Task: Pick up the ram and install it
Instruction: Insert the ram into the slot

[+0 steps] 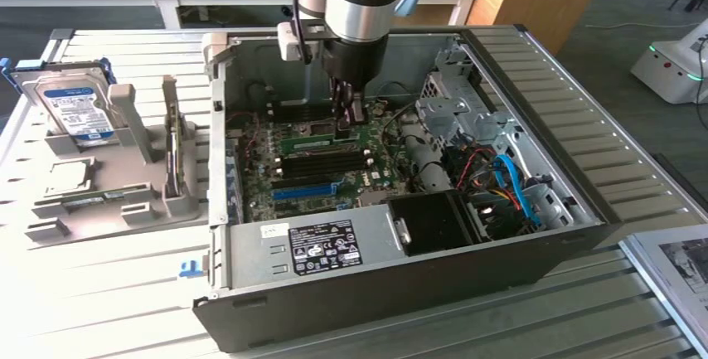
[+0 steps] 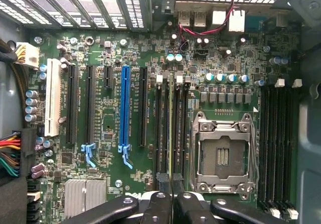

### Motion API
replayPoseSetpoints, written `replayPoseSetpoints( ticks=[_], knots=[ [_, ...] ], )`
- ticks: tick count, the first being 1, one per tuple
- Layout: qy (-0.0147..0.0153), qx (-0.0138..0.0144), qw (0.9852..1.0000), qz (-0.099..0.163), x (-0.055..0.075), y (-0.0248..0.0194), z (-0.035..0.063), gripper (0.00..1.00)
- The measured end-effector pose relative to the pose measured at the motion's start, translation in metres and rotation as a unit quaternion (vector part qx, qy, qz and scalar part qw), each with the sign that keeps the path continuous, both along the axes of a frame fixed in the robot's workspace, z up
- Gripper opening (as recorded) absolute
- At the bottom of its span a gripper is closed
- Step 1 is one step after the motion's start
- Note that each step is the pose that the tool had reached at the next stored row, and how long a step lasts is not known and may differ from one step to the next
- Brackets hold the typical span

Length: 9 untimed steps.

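Case (image 1: 387,293) open above: clear descent to motherboard (image 1: 260,191). Near side blocked by power supply (image 1: 321,247); exterior view's right crowded by drive cage (image 1: 459,110), cables (image 1: 503,181). Gripper (image 1: 351,123) occupies far centre among memory slots (image 2: 163,128).

Thin green ram (image 2: 174,128) on edge, upright among the black memory slots (image 2: 161,123) beside the processor socket (image 2: 220,153).

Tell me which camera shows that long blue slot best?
The wrist view: the blue slot lies face-on, its whole length clear on the motherboard. The exterior view catches it from afar, low inside the computer case.
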State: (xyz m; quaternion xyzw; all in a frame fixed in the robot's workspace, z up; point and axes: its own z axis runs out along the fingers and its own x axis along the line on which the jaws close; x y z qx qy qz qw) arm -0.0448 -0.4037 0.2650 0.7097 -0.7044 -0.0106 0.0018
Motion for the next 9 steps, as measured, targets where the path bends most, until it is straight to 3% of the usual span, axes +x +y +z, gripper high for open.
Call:
replayPoseSetpoints(
  ticks=[6,9],
  knots=[
    [0.0043,0.0,1.0,-0.001,0.0,0.0,-0.0002,0.12],
    [0.0043,0.0,1.0,-0.006,0.0,0.0,-0.0004,0.12]
  ],
)
